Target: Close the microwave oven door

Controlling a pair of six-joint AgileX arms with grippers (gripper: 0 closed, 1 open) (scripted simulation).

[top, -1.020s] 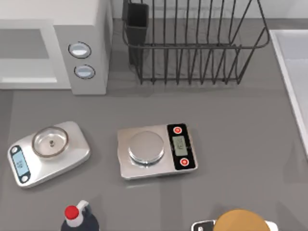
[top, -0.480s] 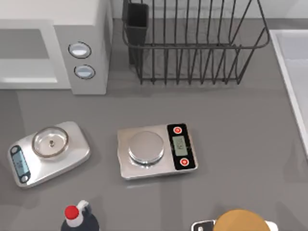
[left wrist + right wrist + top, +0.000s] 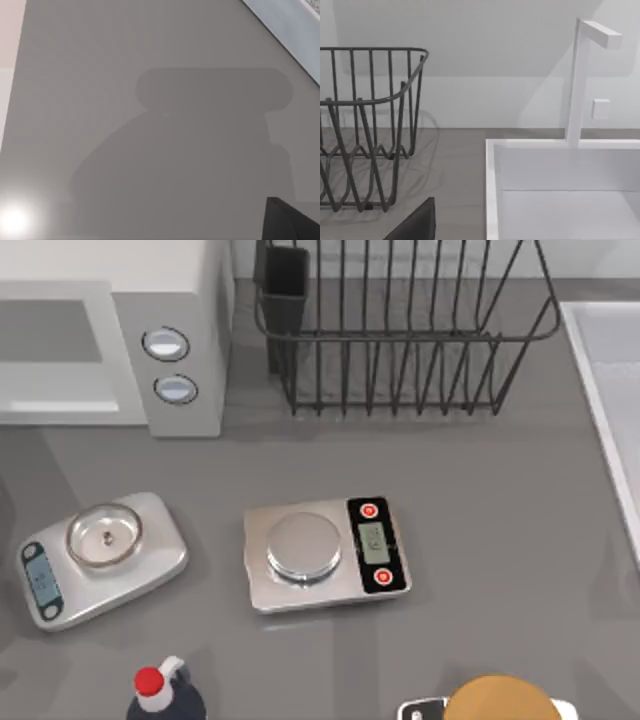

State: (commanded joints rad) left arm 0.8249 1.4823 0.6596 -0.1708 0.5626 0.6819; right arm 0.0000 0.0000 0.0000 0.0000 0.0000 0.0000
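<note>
- Microwave oven [image 3: 170, 340]: upper left of the top view, white box with a grey front panel [image 3: 180, 365] carrying two round knobs, one above the other.
- Microwave oven door [image 3: 55, 350]: swung open, out of the top view to the left; the open cavity shows left of the knob panel.
- Dish rack [image 3: 400, 330]: black wire, upper centre of the top view, just right of the microwave oven, a dark cup-like holder [image 3: 283, 285] at its left end. The right wrist view shows the dish rack [image 3: 370, 125] beside a white sink [image 3: 560, 190] with a white faucet [image 3: 580, 80].
- Scales: one with a round bowl plate [image 3: 100, 555] at lower left; one square steel unit [image 3: 325, 552] at centre, well apart from the microwave oven.
- Bottle [image 3: 160, 695] with red cap: bottom edge, left of centre.
- Left wrist view: grey table [image 3: 150, 75] with a broad shadow.
- Grippers: finger state of both cannot be told.
</note>
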